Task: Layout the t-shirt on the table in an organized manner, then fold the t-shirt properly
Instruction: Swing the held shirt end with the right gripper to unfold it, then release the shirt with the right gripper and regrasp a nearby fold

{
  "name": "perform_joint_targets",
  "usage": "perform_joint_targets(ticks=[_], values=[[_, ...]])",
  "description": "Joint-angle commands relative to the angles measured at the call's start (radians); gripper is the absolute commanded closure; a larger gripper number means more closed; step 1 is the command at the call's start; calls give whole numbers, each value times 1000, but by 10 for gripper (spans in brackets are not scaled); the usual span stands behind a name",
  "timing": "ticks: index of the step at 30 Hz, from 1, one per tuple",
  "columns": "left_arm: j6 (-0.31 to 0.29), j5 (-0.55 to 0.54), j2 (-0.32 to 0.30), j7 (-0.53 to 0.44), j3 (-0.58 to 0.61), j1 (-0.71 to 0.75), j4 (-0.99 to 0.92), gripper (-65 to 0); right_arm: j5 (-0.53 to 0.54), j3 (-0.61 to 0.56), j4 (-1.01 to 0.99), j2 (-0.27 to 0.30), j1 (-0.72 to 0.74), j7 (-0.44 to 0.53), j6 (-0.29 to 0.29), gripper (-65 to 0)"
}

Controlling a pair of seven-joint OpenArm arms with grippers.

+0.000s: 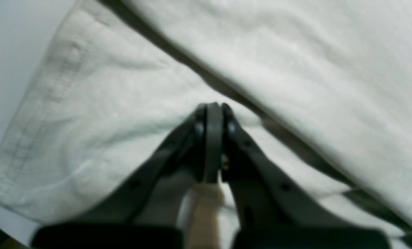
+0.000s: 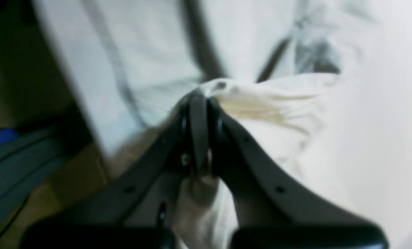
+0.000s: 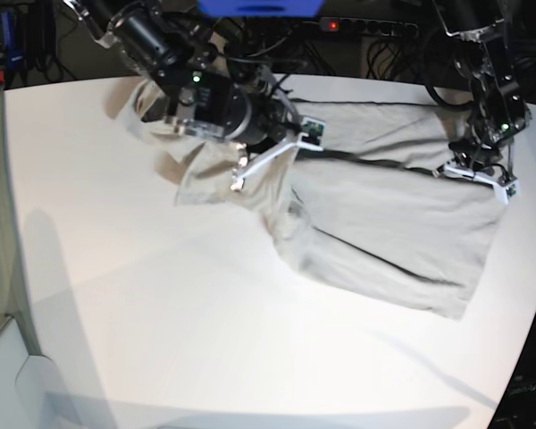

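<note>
The light beige-grey t-shirt [image 3: 384, 223] lies rumpled at the back right of the white table [image 3: 161, 313], with a dark fold line across it. My right gripper [image 3: 239, 181] is at the shirt's left end, shut on a bunched edge of the t-shirt [image 2: 261, 103], with cloth pinched between its fingers [image 2: 199, 114]. My left gripper [image 3: 447, 170] is at the shirt's right side. Its fingers [image 1: 213, 138] are shut on the t-shirt [image 1: 105, 121], beside a stitched hem, and a layer of cloth is folded over behind them.
Black cables and a power strip with a red light [image 3: 332, 24] lie beyond the table's back edge. The table's curved edge runs along the left and front. Below the table edge, the right wrist view shows dark and blue items [image 2: 5, 138].
</note>
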Motion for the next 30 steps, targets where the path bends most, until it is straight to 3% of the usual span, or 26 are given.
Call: perform_joint_targets(ticks=[1,15,22,30], values=[[6,-2,-9,2,-2,-6,9,-4,6,-10,16,-4,3,9,17,0],[6,-2,-9,6,-9,-6,15,-4,6,-64,21,4,4,-30,17,-17],[6,-6,-9,9,-9,-6,18,-4,6,-62,20,9,10,-56,17,-144],[6,-6,-8,6,-9,-6,18,-4,6,-56,36,55,32,-56,17,-394]])
